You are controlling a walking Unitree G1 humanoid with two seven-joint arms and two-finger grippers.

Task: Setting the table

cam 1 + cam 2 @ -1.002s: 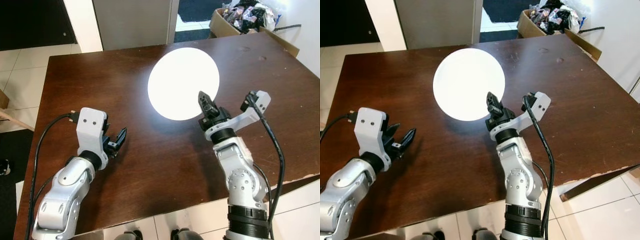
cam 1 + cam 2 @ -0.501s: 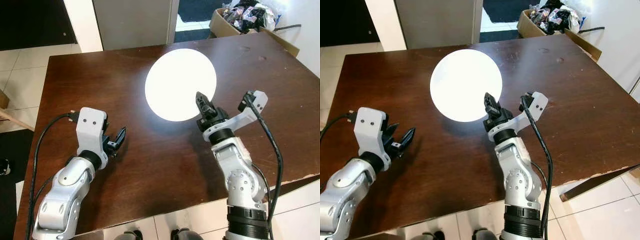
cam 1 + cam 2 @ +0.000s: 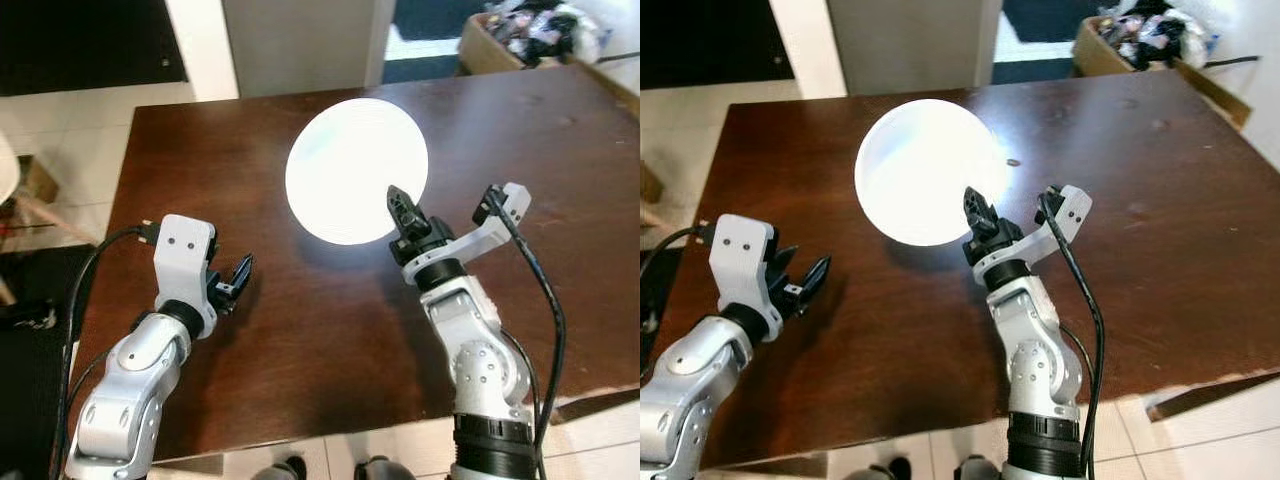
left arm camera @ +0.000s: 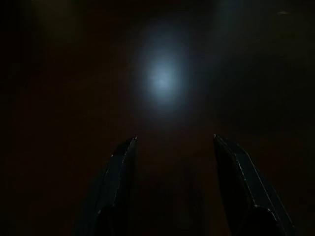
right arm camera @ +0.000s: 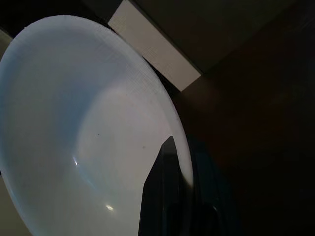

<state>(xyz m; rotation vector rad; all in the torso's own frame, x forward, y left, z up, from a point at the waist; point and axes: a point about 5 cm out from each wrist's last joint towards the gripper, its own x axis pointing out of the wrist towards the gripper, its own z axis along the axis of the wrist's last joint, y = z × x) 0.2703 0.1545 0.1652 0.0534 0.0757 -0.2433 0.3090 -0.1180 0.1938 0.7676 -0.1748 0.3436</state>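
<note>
My right gripper point(image 3: 398, 200) has its fingers closed on the near rim of the white plate point(image 3: 355, 165), which is held up in the air above the counter. My left gripper point(image 3: 238, 274) hovers low over bare wood at the near left, fingers spread apart, holding nothing. The dark brown counter point(image 3: 300, 320) carries no obstruction between them. A cardboard box point(image 3: 1140, 40) of clutter stands on the floor beyond the far right corner.

A plain white plate point(image 3: 352, 165) is held above a dark brown table point(image 3: 250, 340).
</note>
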